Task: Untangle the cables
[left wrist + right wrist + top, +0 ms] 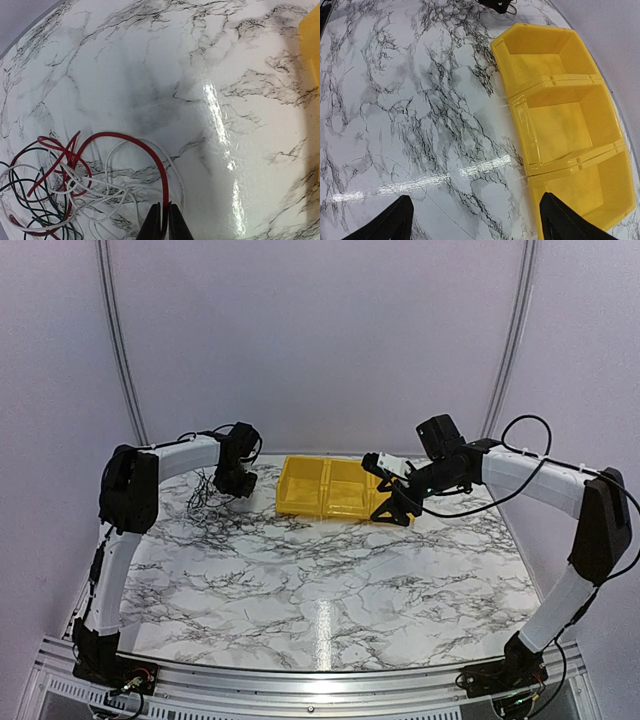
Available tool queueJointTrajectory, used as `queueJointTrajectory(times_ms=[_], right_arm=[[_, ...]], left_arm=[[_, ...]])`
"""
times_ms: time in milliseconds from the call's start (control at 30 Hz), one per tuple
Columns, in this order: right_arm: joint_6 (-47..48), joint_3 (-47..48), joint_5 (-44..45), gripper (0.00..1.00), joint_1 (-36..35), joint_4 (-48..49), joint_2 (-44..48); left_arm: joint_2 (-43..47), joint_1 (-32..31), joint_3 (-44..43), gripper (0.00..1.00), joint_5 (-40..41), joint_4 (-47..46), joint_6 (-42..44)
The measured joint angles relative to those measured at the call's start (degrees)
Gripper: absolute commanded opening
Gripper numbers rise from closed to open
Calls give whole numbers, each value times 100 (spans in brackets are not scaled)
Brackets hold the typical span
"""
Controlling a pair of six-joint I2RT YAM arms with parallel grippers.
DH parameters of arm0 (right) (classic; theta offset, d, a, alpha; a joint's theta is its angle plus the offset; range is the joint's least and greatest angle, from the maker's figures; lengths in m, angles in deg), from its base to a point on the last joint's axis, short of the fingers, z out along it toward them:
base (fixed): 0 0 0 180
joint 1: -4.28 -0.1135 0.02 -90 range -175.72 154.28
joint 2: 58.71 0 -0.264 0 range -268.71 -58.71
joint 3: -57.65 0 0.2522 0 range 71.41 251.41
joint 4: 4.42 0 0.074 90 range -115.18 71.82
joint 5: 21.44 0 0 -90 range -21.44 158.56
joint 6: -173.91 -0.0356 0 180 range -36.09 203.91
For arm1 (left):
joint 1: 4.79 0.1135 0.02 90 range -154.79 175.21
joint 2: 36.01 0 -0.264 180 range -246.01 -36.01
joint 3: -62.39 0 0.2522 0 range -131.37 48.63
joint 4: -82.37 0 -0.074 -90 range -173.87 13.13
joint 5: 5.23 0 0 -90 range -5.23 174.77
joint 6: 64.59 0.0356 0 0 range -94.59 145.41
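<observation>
Loose tangle of thin red, white and dark wires, far-left corner; left gripper pinches a red strand, right gripper spread wide.

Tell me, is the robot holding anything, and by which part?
The left end effector pinches the red cable low on its big loop. The right end effector is open, empty.

Left arm and right arm show white shells, black joints, looping black arm cable.
</observation>
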Motion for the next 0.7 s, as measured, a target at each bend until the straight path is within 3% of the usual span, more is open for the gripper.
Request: queueJointTrajectory(times_ms=[100,400,700], right_arm=[[-28,0,-2,87,0,-4,-7],[-131,4,-46,86,0,-2,-87],[-227,66,-225,80,-2,20,-146]], left_arm=[[0,7,7,0,46,0,15],[310,72,291,0,28,2,57],[2352,90,1283,0,-376,4,70]])
